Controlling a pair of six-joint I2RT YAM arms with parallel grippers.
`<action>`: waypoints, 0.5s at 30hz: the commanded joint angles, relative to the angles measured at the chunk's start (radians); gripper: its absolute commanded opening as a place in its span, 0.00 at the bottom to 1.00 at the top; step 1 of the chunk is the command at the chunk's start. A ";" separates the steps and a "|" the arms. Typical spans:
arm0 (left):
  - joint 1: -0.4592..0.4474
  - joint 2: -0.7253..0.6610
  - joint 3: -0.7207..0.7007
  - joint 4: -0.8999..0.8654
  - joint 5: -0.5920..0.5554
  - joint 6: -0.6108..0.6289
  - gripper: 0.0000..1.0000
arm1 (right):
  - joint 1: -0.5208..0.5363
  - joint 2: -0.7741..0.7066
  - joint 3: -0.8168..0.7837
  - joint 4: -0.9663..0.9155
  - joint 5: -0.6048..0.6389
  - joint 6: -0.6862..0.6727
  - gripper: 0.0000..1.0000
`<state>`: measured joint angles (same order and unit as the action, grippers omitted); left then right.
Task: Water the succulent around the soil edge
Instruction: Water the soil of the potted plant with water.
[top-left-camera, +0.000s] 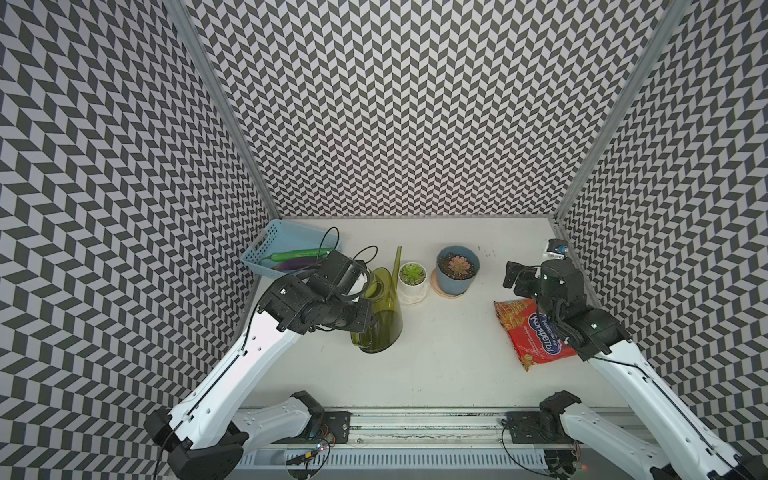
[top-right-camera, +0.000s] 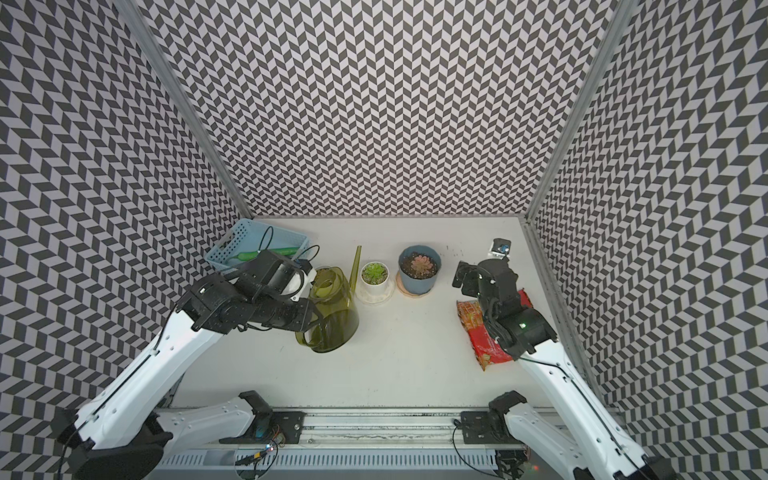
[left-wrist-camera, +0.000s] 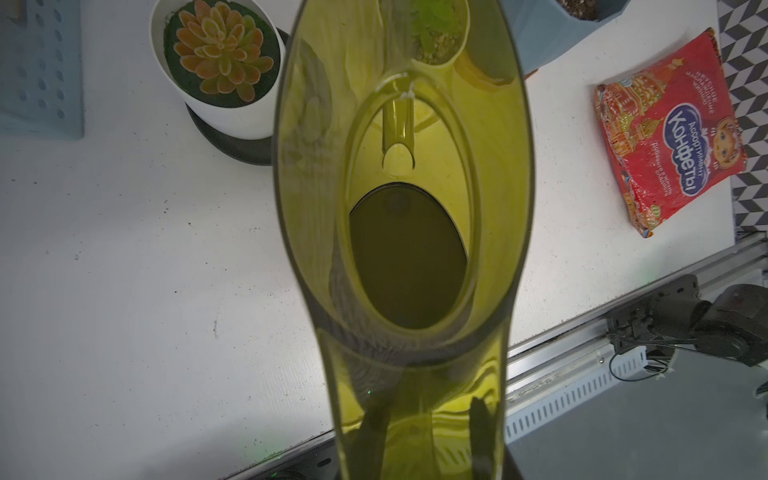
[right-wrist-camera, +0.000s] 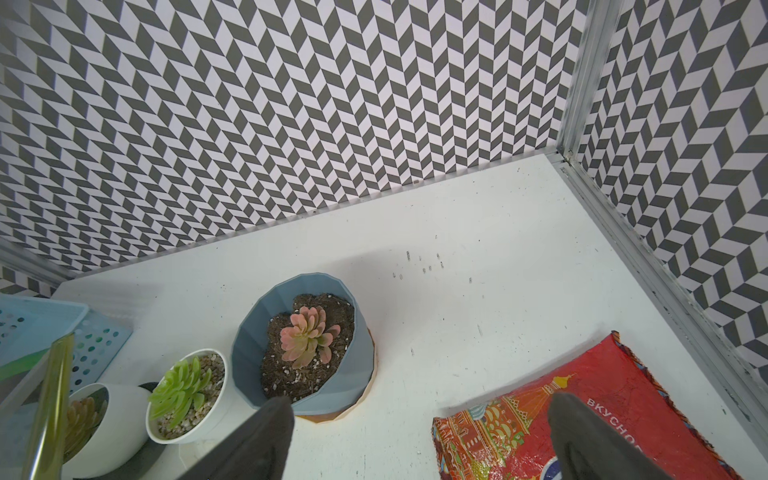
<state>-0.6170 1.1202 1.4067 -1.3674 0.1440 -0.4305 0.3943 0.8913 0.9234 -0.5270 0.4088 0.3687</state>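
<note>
Succulent (top-left-camera: 458, 265), the pink one in soil, is sitting in the blue pot (top-left-camera: 455, 286) mid-table toward the far side, with nothing reaching it yet.

Near edge: rail (top-left-camera: 415, 419) is running across, and the table (top-left-camera: 449, 365) is showing white with dirt specks.

Right side: candy bag (top-left-camera: 528, 332) is lying flat. The right gripper (top-left-camera: 514, 277) is hovering over its far end, jaws released and carrying nothing, likely to leave the pour path free.

Left of centre: left gripper (top-left-camera: 360, 288) is clenching the watering can (top-left-camera: 380, 320) at its handle end, so the spout (top-left-camera: 397, 266) is pointing far. The tip is sitting just left of the green plant's white pot (top-left-camera: 411, 290), not over the blue pot, so it probably needs swinging right. Cannot tell whether the can is lifted.

Far left: basket (top-left-camera: 266, 249) is holding vegetables (top-left-camera: 297, 259). Chevron walls (top-left-camera: 395, 104) are enclosing three sides.
</note>
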 joint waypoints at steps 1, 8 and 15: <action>0.088 -0.043 0.028 0.010 0.125 0.014 0.00 | 0.002 -0.018 0.034 -0.001 0.023 -0.017 0.99; 0.152 -0.040 0.071 0.011 0.154 -0.042 0.00 | 0.003 -0.020 0.010 0.032 0.002 -0.023 0.99; 0.138 -0.023 0.099 0.013 0.185 0.017 0.00 | 0.003 -0.002 0.012 0.035 0.007 -0.011 1.00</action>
<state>-0.4717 1.1023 1.4509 -1.3754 0.2939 -0.4522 0.3946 0.8848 0.9314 -0.5308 0.4080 0.3580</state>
